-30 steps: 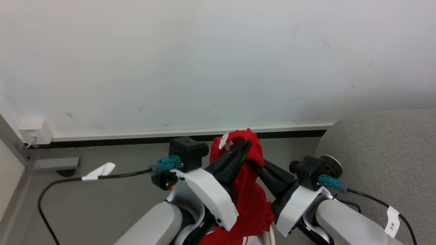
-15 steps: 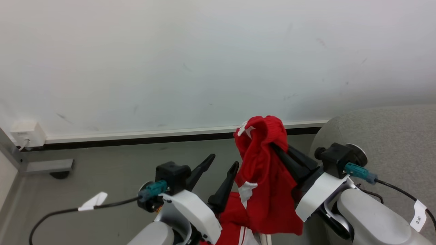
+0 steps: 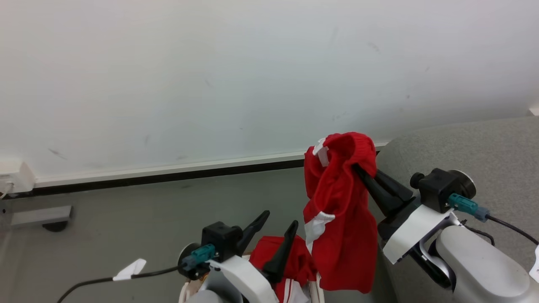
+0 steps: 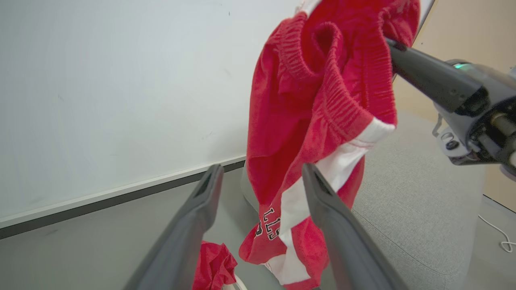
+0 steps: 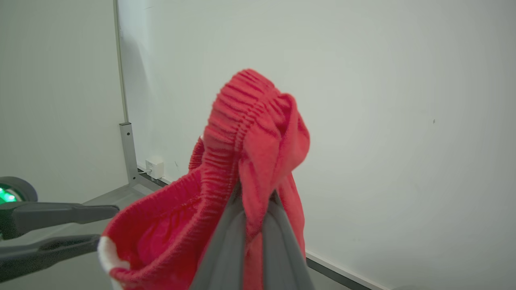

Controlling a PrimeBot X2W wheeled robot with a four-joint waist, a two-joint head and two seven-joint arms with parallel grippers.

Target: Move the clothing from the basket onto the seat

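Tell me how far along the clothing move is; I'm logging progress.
Done: red shorts lifted clear, hanging from the shut right end effector beside the grey sofa. In hand: carrying them to the sofa; no clothing lies on its visible part. Left: set them down, then fetch the second red garment below the open left end effector.

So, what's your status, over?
Right end effector shut on red shorts, hanging beside the sofa. Left end effector open, empty. Second red garment below. Nothing blocking.
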